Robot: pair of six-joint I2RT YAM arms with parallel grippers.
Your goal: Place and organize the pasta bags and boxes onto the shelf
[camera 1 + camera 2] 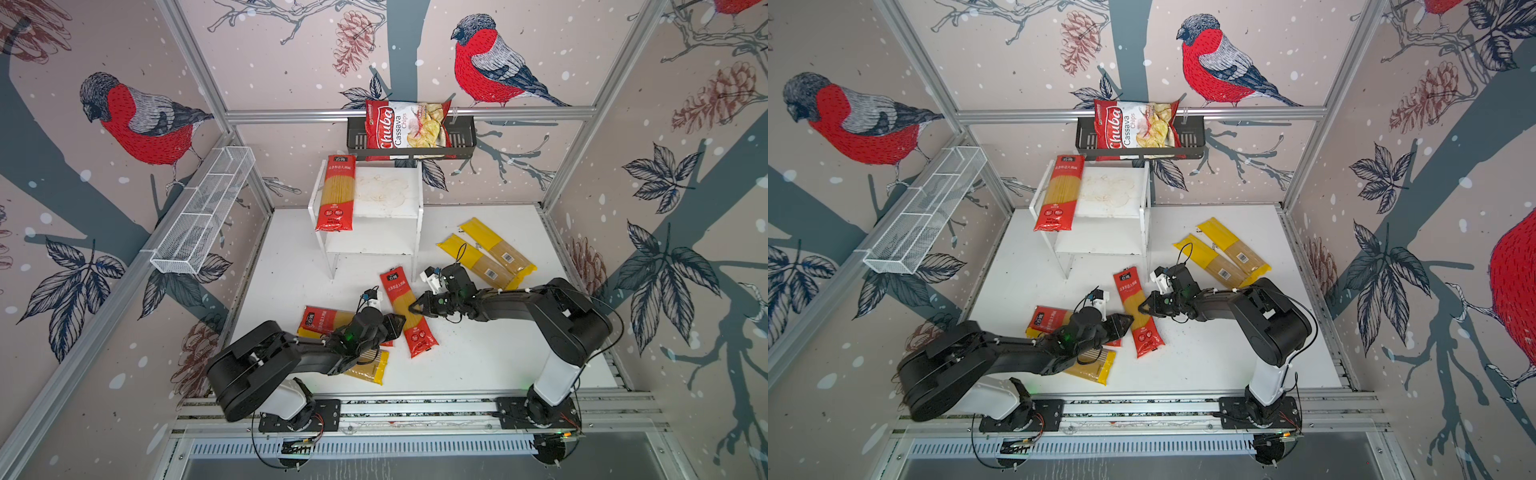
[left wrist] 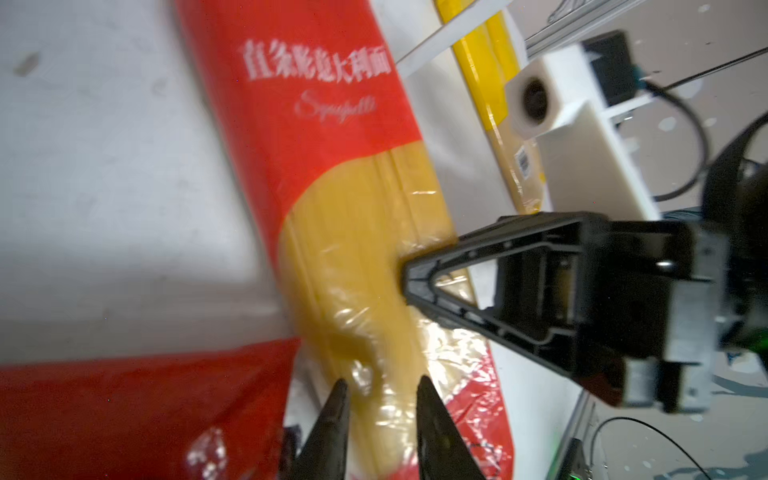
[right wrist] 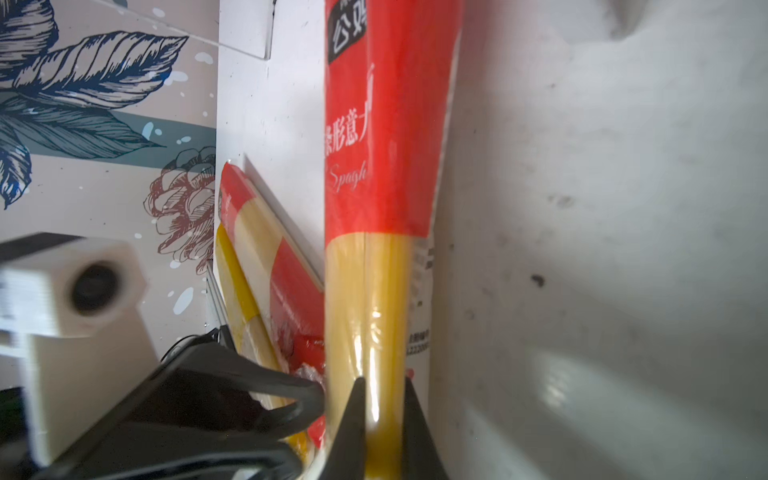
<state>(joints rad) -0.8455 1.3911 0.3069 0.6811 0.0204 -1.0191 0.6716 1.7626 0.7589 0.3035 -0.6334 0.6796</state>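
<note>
A red-ended spaghetti packet (image 1: 405,291) (image 1: 1133,291) lies slantwise mid-table. My left gripper (image 1: 402,321) (image 2: 381,386) is partly open at its clear middle from the left. My right gripper (image 1: 412,308) (image 3: 384,384) is shut on the same packet's long edge from the right, tip to tip with the left. Another red-ended packet (image 1: 336,193) lies on the left of the white shelf's (image 1: 395,212) top board. A third red-ended packet (image 1: 322,321) and a yellow packet (image 1: 370,368) lie partly hidden under my left arm. Two yellow packets (image 1: 478,262) (image 1: 498,247) lie side by side at the right.
A Cassava Chips bag (image 1: 405,126) stands in the black wall basket (image 1: 461,139) just behind the shelf. A white wire mesh tray (image 1: 203,212) hangs on the left wall. The shelf's lower tier (image 1: 370,245) holds nothing.
</note>
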